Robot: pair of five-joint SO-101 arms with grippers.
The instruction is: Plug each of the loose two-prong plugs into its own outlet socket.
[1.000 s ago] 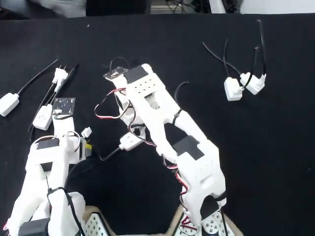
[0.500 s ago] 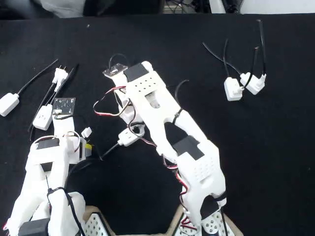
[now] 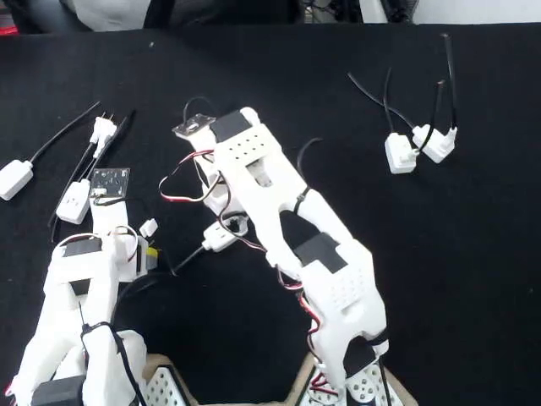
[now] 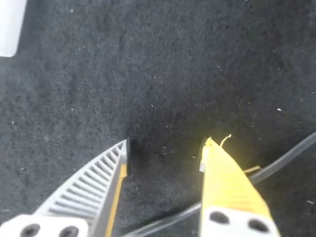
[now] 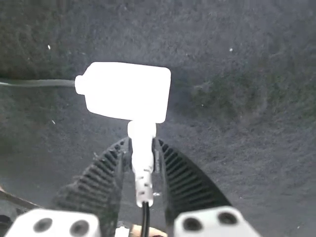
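Plug clenched in my right claw points its long axis straight ahead at the white outlet socket, whose broad side lies crosswise, touching the plug's nose.

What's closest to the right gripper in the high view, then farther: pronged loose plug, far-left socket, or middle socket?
1. Middle socket, right at the right gripper and its held plug.
2. Pronged loose plug, up on the left.
3. Far-left socket, farthest out to the left.

White plug, white outlet socket, black table, ribbed, seemingly black fingers.
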